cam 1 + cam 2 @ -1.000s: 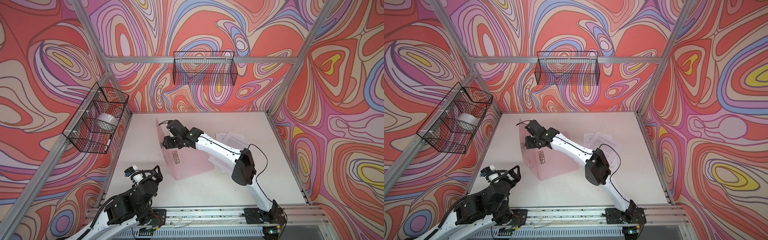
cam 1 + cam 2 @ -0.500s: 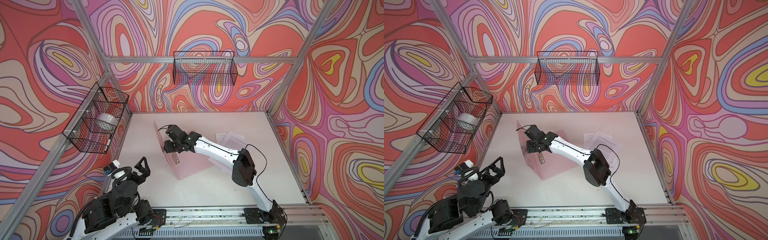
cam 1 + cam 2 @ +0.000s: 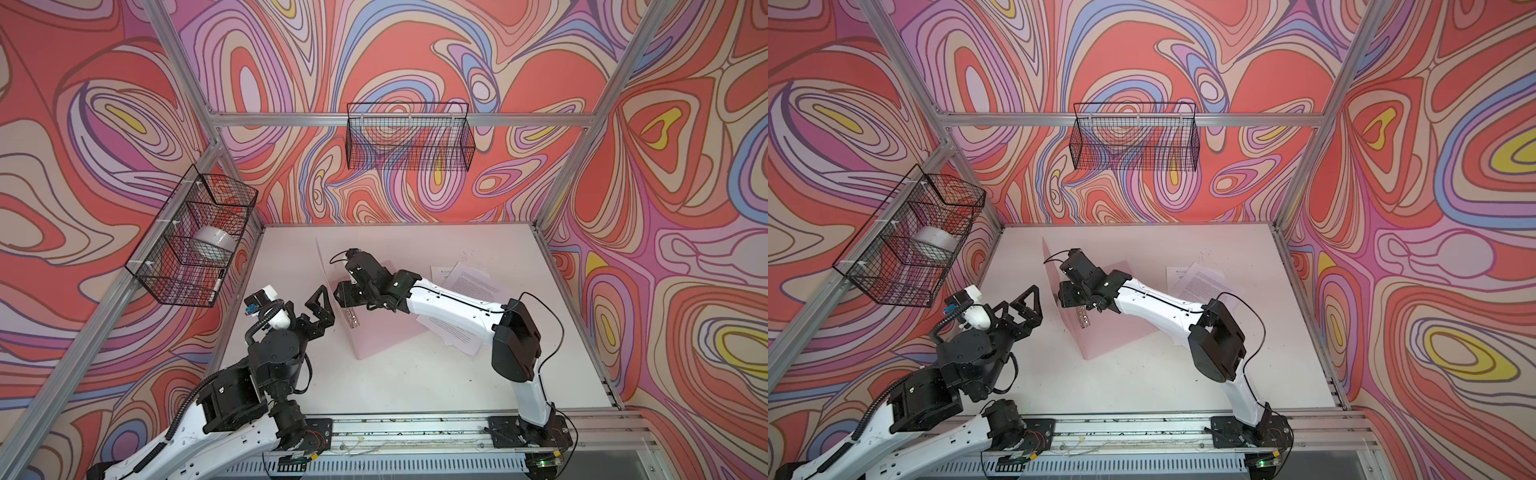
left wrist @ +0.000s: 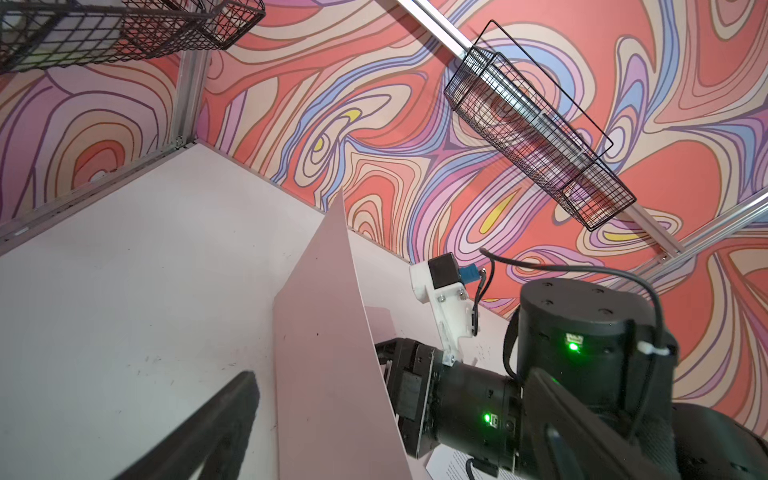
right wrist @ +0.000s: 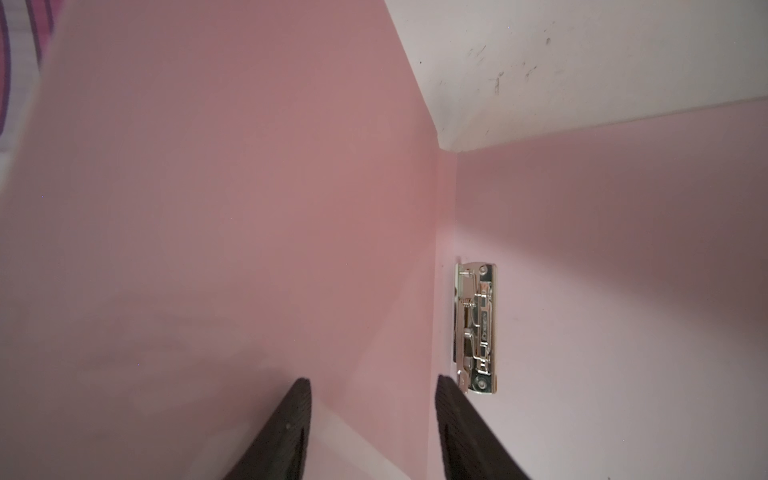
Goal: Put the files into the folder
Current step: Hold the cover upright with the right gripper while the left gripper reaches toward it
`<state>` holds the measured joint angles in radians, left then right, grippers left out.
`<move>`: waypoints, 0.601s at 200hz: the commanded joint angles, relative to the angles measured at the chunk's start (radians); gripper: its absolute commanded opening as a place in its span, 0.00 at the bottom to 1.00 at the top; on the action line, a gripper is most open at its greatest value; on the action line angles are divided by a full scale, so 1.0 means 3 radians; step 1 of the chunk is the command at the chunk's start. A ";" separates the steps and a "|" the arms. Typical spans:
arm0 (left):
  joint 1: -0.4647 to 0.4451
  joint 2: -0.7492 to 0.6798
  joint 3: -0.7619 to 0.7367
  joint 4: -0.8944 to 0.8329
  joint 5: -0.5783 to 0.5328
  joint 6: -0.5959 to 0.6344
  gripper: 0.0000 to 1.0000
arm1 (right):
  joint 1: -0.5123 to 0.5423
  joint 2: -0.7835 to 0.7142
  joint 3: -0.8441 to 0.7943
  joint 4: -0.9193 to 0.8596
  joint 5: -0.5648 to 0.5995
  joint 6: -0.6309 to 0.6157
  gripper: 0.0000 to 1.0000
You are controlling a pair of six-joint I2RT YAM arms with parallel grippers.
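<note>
Pink folder point(image 3: 374, 336) mid tabletop point(image 3: 415, 386), back flat, front cover point(image 4: 324, 332) standing up. My right jaws sit part-open inside it by the metal clip point(image 5: 478, 328), pinching nothing. My left jaws are wide open, empty, just outside the cover. The files point(image 3: 469, 282) lie right of the folder.

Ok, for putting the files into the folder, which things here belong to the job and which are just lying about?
Job: pink folder, cover raised; its metal clip; loose printed files on the table beside it.
Lying about: wire basket on the back wall; wire basket on the side wall, holding a white round object.
</note>
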<state>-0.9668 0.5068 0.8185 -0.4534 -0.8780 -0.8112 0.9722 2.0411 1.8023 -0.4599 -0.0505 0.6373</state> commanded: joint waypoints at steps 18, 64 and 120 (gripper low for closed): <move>0.0056 -0.0001 -0.0025 0.0049 -0.0106 -0.0054 1.00 | 0.0018 -0.0336 -0.0490 0.0757 -0.0365 0.0160 0.51; 0.0840 0.0260 0.0136 -0.0403 0.0652 -0.0391 0.98 | 0.0020 -0.0373 -0.0670 0.0865 -0.0479 0.0225 0.50; 0.2013 0.0841 0.0098 -0.0019 0.2305 -0.0359 0.97 | 0.0021 -0.0367 -0.0619 0.0739 -0.0369 0.0155 0.49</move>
<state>-0.3931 0.7288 0.8509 -0.5087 -0.4000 -0.9192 0.9722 1.9579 1.6142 -0.2344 -0.1764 0.6937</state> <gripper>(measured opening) 0.962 0.491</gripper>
